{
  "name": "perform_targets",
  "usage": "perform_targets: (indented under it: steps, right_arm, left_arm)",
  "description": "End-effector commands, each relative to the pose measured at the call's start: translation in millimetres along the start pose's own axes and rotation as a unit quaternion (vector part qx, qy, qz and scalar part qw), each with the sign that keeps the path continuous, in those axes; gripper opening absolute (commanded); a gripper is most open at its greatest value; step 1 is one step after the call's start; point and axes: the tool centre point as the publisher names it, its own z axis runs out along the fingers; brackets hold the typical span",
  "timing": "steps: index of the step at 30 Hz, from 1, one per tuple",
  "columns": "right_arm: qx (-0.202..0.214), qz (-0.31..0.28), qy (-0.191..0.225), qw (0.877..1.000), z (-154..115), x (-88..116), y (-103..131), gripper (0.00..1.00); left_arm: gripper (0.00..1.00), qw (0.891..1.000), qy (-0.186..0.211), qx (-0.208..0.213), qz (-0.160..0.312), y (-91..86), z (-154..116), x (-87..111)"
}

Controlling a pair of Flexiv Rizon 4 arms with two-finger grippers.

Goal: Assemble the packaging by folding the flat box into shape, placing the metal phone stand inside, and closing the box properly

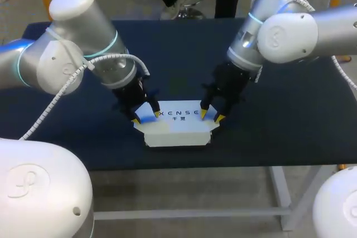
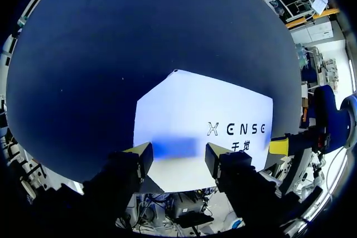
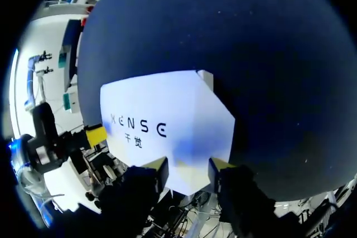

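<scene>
Cardboard box (image 1: 178,129) lies on the bench (image 1: 279,126) beneath both claws. Left claw (image 1: 145,117) and right claw (image 1: 211,117), fingers parted and gripping nothing, set tips on opposite ends, probably pinning it shut.

One box (image 1: 177,129), centre frame, on one worktop (image 1: 290,115). Two arms coming in: left arm (image 1: 67,54) from the left edge, right arm (image 1: 290,32) from the right. Two tools, left tool (image 1: 145,117) and right tool (image 1: 211,116), with four yellow tips (image 1: 219,119) all told.
</scene>
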Motion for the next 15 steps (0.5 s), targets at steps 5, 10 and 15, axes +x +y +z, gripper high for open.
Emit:
perform_targets:
  steps: [5,10,15]
  right_arm:
    - [-0.010,0.002,0.005,1.000,3.5,-1.6,-3.4,0.52]
    - [-0.015,0.008,0.016,1.000,6.2,-3.2,-3.9,0.53]
    - [-0.023,0.012,0.031,0.999,8.1,-5.4,-5.0,0.56]
  left_arm:
    - [0.64,1.000,-0.003,0.003,-0.005,2.8,1.9,-2.4]
    - [0.64,1.000,0.005,-0.017,-0.003,0.3,7.8,-2.9]
    - [0.62,1.000,0.008,-0.020,-0.005,-0.4,9.9,-4.0]
